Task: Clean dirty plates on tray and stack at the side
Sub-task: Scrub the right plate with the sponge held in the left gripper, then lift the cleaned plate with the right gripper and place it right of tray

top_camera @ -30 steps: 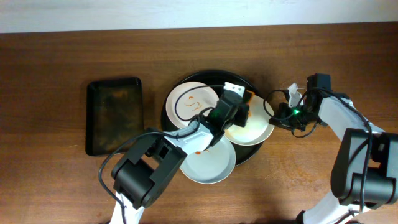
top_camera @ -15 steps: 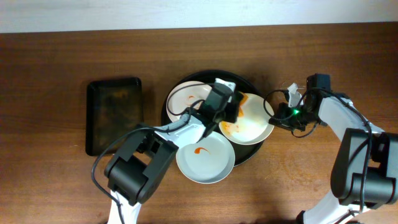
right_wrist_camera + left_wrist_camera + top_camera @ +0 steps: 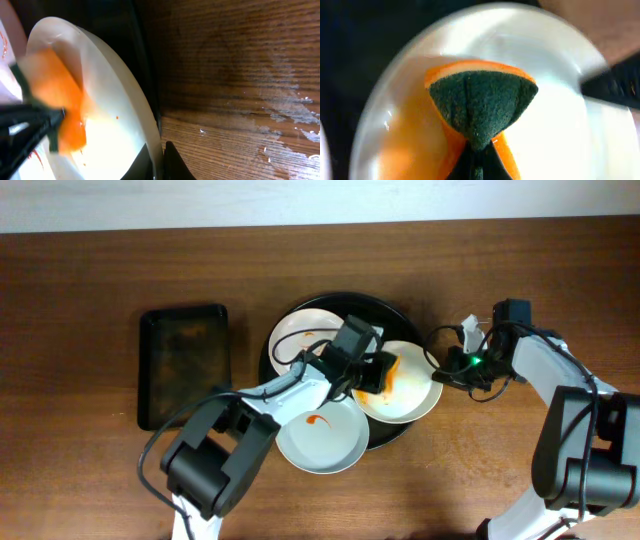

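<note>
A round black tray (image 3: 390, 308) holds three white plates. My left gripper (image 3: 378, 370) is shut on an orange and green sponge (image 3: 480, 107) and presses it onto the right plate (image 3: 415, 402), which carries orange smears. My right gripper (image 3: 437, 372) is shut on that plate's right rim (image 3: 152, 145), over the tray's right edge. A second plate (image 3: 300, 330) with red streaks lies at the tray's back left. A third plate (image 3: 322, 440) with a red mark lies at the front, overhanging the tray.
A dark rectangular baking tray (image 3: 183, 364) lies on the brown wooden table (image 3: 80, 280) to the left of the round tray. The bare wood to the right of the round tray shows pale scuffs (image 3: 280, 105).
My left gripper has moved the sponge back to the right and down across the right plate. The front plate has shifted a little to the left. The right arm has held still.
</note>
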Motion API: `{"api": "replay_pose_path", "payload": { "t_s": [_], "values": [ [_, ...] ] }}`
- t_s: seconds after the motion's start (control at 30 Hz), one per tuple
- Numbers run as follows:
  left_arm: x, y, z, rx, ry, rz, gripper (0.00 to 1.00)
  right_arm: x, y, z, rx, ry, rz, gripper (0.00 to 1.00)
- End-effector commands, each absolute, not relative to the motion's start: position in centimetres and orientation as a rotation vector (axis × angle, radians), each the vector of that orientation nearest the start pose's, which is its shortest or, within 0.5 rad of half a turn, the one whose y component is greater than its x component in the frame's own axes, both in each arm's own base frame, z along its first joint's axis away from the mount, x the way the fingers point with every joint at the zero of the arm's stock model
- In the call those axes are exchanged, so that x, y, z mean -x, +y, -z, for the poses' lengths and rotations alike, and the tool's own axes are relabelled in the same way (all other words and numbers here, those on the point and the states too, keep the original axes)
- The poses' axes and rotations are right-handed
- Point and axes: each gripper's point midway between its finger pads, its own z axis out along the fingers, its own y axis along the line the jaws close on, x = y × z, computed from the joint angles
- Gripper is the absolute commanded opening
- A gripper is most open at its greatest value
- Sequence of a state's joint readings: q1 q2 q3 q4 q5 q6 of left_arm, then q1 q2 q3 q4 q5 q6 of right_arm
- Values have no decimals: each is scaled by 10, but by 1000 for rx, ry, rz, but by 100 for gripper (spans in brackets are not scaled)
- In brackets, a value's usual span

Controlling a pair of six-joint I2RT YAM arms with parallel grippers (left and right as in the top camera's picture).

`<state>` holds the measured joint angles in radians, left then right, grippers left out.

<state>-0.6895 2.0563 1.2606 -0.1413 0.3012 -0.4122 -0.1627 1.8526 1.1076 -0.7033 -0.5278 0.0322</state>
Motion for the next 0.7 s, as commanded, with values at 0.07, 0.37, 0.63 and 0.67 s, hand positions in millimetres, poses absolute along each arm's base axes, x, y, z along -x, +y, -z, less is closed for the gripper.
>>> {"api": "replay_pose_path", "payload": {
  "t_s": [0.07, 0.37, 0.63, 0.67],
  "values": [
    [-307, -371, -56, -605, 2617, 970, 0, -350, 34, -22, -234, 2884, -786, 6],
    [-375, -324, -121, -392, 2418, 817, 0, -364, 22, -30, -226, 2870, -686, 4],
    [-394, -238, -141, -167, 2480, 616, 1, -375, -15, -69, -217, 2838, -228, 4],
    [-394, -228, -137, -142, 2502, 576, 1, -375, -15, -78, -193, 2825, -164, 4]
  ]
}}
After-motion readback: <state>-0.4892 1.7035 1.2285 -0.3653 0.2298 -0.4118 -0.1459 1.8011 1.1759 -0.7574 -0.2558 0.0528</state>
